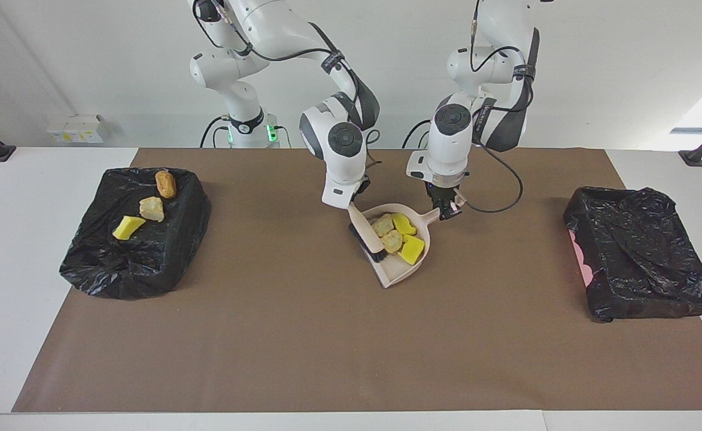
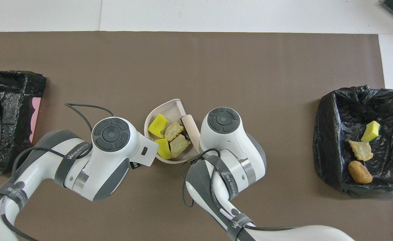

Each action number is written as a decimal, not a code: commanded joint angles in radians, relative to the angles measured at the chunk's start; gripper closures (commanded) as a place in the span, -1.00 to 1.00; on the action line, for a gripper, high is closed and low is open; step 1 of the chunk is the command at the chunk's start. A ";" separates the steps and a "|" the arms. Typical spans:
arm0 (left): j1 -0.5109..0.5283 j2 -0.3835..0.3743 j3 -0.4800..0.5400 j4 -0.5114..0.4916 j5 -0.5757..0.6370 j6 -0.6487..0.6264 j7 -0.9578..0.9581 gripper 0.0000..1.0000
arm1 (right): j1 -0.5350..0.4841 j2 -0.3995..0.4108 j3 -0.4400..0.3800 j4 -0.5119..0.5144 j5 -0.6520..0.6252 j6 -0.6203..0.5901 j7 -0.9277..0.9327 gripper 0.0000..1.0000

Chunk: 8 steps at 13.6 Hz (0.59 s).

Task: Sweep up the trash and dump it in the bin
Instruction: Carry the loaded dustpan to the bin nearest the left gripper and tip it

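Note:
A beige dustpan (image 1: 400, 270) (image 2: 170, 107) lies mid-table, and my left gripper (image 1: 448, 211) is shut on its handle (image 1: 432, 216). Inside the pan sits trash: two yellow sponge pieces (image 1: 413, 249) (image 2: 157, 121) and two tan lumps (image 1: 392, 241) (image 2: 179, 145), crowded together. My right gripper (image 1: 353, 205) is shut on the wooden brush (image 1: 367, 231) (image 2: 191, 127), whose dark bristles (image 1: 376, 255) stand in the pan's mouth against the lumps. The black-bagged bin (image 1: 147, 263) (image 2: 327, 134) at the right arm's end holds a yellow sponge (image 1: 128, 227), a tan lump (image 1: 151, 209) and an orange-brown piece (image 1: 165, 184).
A second black-bagged bin (image 1: 638, 263) (image 2: 2, 110) with a pink edge stands at the left arm's end. A brown mat (image 1: 327, 347) covers the table. In the overhead view both wrists cover their grippers.

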 commanded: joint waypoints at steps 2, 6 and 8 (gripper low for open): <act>0.040 -0.021 0.004 -0.018 -0.008 0.021 0.116 1.00 | -0.096 -0.014 0.000 0.000 -0.013 -0.052 -0.022 1.00; 0.039 -0.021 0.042 0.014 -0.009 0.007 0.230 1.00 | -0.154 -0.070 -0.001 0.005 -0.046 -0.127 -0.013 1.00; 0.014 -0.038 0.110 0.026 -0.009 0.001 0.319 1.00 | -0.153 -0.094 -0.003 0.008 -0.050 -0.166 0.039 1.00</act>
